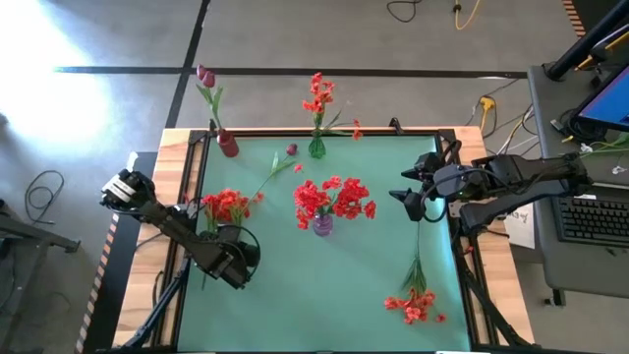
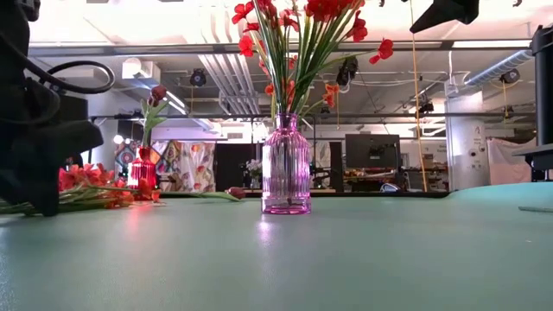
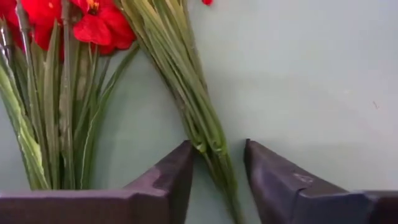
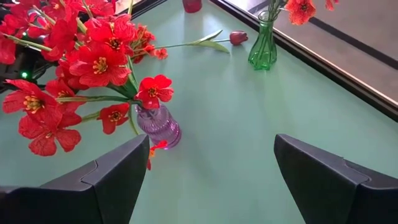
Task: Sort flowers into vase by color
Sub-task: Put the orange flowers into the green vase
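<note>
**Stem bundle between the left fingers, grip not yet secure**

The left gripper (image 3: 217, 180) is down at the table's left edge, its fingers straddling the green stems of a red flower spray (image 1: 228, 205) lying flat on the mat; a gap shows on either side of the stems, so they are partly closed but not yet clamping. The risk, as I judge it: the bundle is thin and fans out, so the fingers could catch only some strands and leave the spray to sag or slip out on the lift. A second clump of leaves lies just beside the fingers and could be dragged along.

The right gripper (image 4: 208, 180) hovers near the right edge with fingers wide apart, holding nothing.

Count:
- Vases, three: a purple vase (image 1: 322, 225) mid-table full of red blooms, a green vase (image 1: 316, 147) at the far edge with orange-red blooms, a red vase (image 1: 228, 145) at the far left corner with a magenta bud.
- Loose flowers on the mat: the red spray at the left gripper, a red spray near the front right corner (image 1: 415, 303), and a single magenta bud (image 1: 291, 150) near the far edge.
</note>
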Action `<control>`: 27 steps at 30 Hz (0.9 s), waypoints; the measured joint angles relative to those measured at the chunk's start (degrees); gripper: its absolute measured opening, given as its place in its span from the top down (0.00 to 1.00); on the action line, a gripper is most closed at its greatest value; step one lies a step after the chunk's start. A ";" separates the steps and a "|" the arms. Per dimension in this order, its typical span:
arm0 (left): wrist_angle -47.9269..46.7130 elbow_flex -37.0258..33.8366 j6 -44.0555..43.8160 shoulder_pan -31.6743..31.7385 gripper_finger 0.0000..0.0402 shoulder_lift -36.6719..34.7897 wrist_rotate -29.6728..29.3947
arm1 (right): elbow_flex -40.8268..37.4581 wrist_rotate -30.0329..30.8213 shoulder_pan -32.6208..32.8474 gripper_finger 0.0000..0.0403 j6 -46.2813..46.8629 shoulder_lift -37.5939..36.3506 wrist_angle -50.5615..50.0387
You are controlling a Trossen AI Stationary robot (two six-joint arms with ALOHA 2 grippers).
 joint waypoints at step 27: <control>-29.98 12.78 2.31 -1.19 1.00 -5.44 1.76 | -0.42 0.07 0.00 0.17 -1.46 0.04 0.06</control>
